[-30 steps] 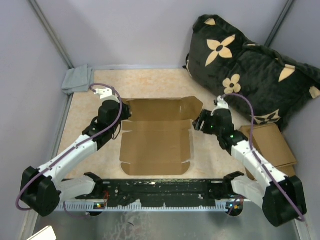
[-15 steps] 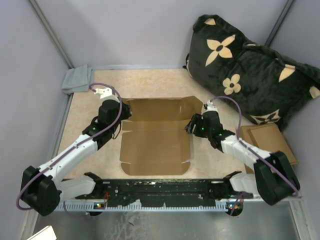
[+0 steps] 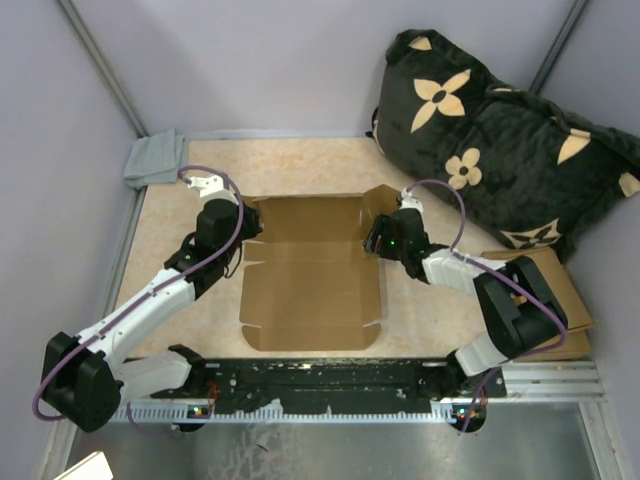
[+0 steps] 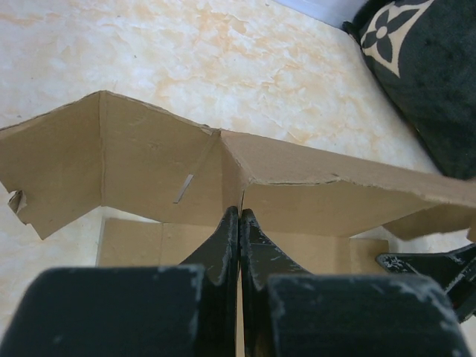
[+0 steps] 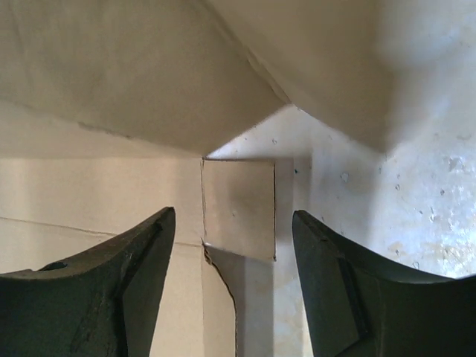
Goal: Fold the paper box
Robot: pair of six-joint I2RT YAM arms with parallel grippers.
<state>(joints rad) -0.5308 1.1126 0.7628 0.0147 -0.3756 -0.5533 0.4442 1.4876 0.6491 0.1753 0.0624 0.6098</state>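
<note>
Paper box [image 3: 312, 270] lay on the counter [image 3: 190, 205] between your claws, left claw [image 4: 239, 223] clamped on its left wall, right claw [image 5: 232, 216] spread apart around the corner tab [image 5: 239, 197] just ahead.

We can read no words, numbers or labels anywhere. The dark cushion [image 3: 500, 150] bears only tan flower motifs, without letters.
</note>
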